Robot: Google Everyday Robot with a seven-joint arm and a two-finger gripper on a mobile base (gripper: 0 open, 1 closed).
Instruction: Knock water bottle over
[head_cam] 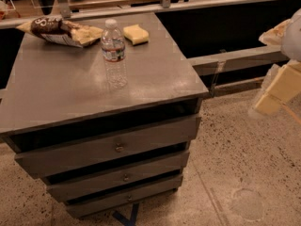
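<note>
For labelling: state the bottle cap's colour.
White water bottle cap, camera view. Hand hangs far right.
</note>
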